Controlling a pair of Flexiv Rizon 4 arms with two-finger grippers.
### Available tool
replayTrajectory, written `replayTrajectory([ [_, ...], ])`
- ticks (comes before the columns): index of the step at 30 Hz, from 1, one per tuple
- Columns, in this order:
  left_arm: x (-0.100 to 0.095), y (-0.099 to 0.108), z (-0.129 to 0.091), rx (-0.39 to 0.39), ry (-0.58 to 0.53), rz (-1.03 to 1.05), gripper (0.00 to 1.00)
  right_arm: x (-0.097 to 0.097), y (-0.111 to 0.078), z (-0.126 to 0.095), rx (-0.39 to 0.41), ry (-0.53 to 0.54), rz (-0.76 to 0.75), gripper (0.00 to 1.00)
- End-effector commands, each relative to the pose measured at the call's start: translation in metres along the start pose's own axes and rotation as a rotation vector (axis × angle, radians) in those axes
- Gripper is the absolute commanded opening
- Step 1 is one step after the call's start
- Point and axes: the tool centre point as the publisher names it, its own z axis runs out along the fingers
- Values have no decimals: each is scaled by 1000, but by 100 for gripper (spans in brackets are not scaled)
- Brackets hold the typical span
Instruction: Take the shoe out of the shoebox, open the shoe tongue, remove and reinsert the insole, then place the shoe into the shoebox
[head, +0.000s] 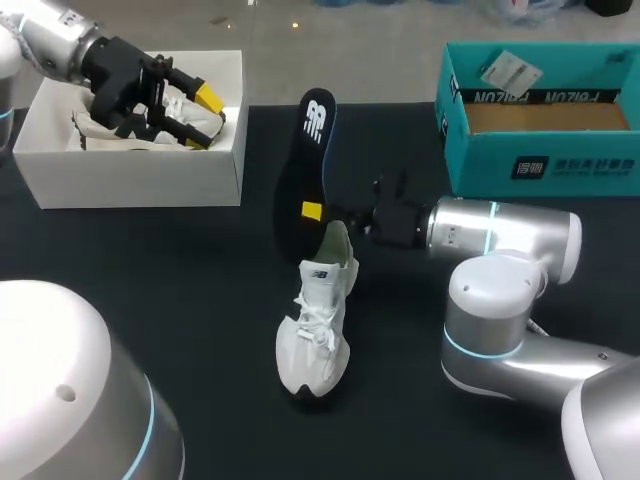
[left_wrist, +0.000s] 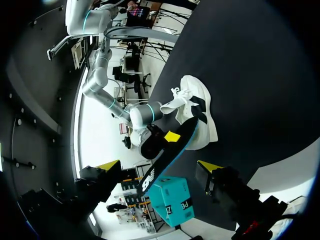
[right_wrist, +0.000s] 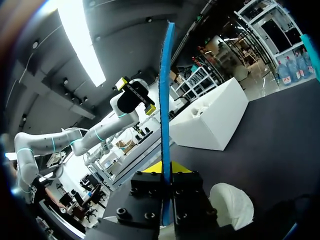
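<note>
- Head view: the white shoe (head: 318, 325) lies on the black table (head: 150, 250), long axis near-to-far, toe toward the camera. White shoebox (head: 130, 170) far left, teal box (head: 540, 120) far right. The left gripper (head: 205, 115) hangs over the shoebox.
- Left wrist view: its jaws are spread wide, shoe well ahead.
- Right wrist view: the right gripper (right_wrist: 164, 170) pinches the dark insole (right_wrist: 164, 100), which stands upright, edge-on.

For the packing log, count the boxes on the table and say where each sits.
2. A white box at the far left, under the left gripper; a teal box at the far right. None seems hidden.
</note>
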Motion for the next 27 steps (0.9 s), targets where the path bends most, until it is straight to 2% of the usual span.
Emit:
replayTrajectory([
  [1,0,0,-1,2,3,1,100,4,-8,1,-6,-25,9,0],
  [4,0,0,-1,2,3,1,100,5,-7,-1,-12,-27,15,0],
  [9,0,0,-1,2,3,1,100,12,18,-4,-66,-26,-52,0],
  [14,0,0,-1,2,3,1,100,2,34,-12,-90,-66,-101,0],
  [17,0,0,-1,2,3,1,100,-6,37,-18,-112,-80,-120,0],
  [22,0,0,-1,2,3,1,100,-18,29,-25,-110,-76,-130,0],
  [27,0,0,-1,2,3,1,100,-20,24,-34,-112,-15,-119,0],
])
